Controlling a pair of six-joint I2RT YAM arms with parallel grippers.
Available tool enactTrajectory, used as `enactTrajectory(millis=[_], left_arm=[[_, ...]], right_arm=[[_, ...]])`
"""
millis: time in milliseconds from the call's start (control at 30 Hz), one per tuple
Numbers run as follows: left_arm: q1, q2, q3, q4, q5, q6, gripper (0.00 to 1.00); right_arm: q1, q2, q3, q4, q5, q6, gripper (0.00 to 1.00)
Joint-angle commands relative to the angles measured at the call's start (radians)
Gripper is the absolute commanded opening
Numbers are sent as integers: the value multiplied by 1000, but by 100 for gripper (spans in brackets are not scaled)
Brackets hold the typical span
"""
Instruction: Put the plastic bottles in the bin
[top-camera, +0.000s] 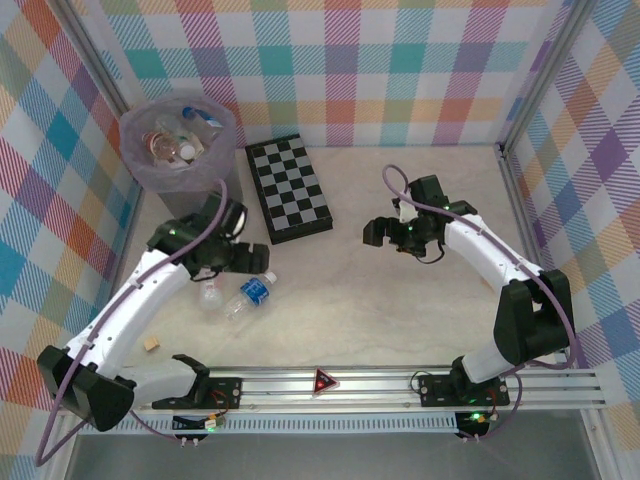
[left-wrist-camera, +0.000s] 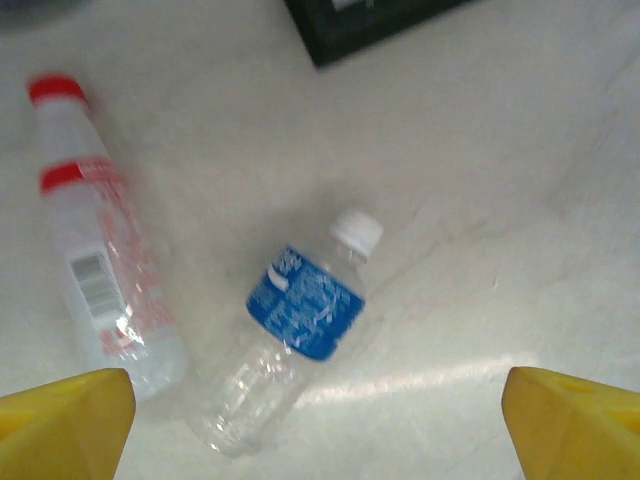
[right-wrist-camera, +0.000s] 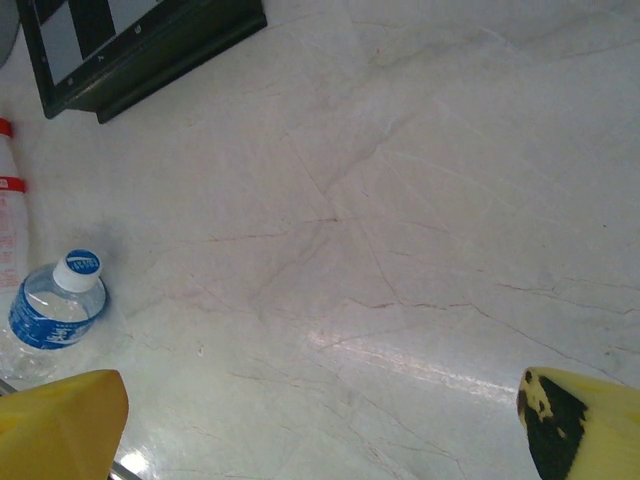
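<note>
Left gripper (left-wrist-camera: 318, 430) hangs with fingers wide apart above the blue-label bottle (left-wrist-camera: 300, 320) and the red-label bottle (left-wrist-camera: 100, 270), both lying on the table (right-wrist-camera: 400, 200). Right gripper (right-wrist-camera: 320, 430) is wide apart too and empty. The bin (top-camera: 140, 168) stands at the far left, with other bottles (top-camera: 182, 140) inside.

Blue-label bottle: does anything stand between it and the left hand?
Nothing visible does. The left hand hangs open above the blue-label bottle, which lies on its side. The red-label bottle lies beside it, off to one side, not in the path.
</note>
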Motion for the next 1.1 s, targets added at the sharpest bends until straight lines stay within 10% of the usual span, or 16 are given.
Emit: enactTrajectory(millis=[0,467,1067], left_arm=[[-9,-40,-82,59,-20,-89,95],[-15,111,-337,311,-80,-187,97],[-169,322,-294,302,-127,-295,69]], right_arm=[[-5,0,43,-20,-5,20,100],[-5,32,65,-42,-5,-5,100],[-5,33,39,-24,-8,-21,100]])
